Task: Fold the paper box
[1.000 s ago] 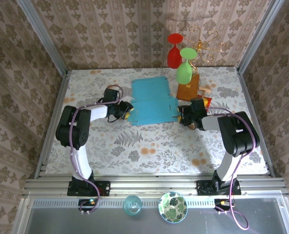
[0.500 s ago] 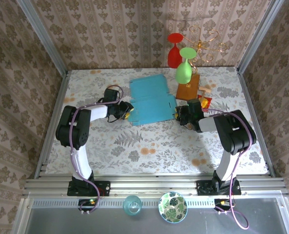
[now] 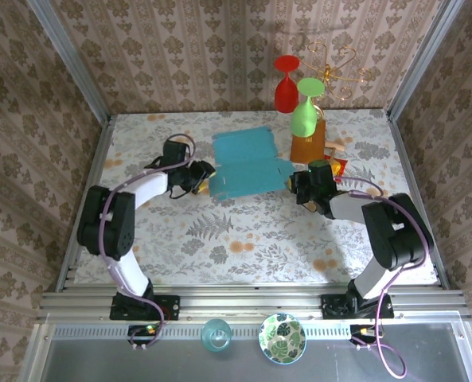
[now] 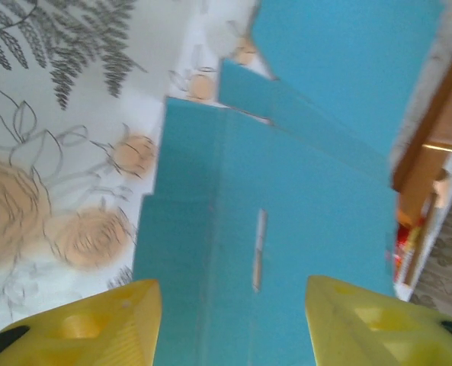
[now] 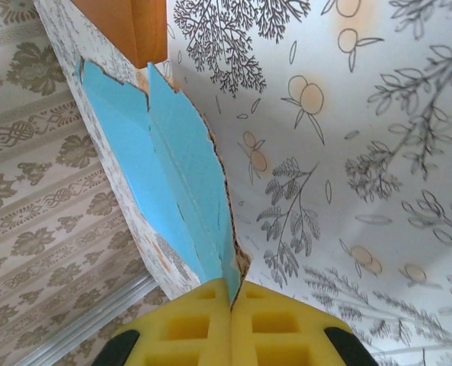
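1. Our right fingers just snapped fully closed. They've got the right-hand edge of the paper box pinched. In the wrist view the blue card runs straight out of the seam between them, and that edge looks lifted off the surface.
2. Our left fingers went the other way. They've spread wider and grip nothing, and the box's left edge sits just ahead of them, in line with the gap.
3. So the box lies between the two sets of fingers, still mostly a flat sheet, twisted a bit from a second ago. We'd guess this is the first side being raised, with nearly all the folding left.
4. Just beyond the right fingers stands an orange block, right against or almost against the box's edge. We reckon that's what could crowd the flap.
5. Farther past it, a green glass and a red glass sit upside down, probably no bother.
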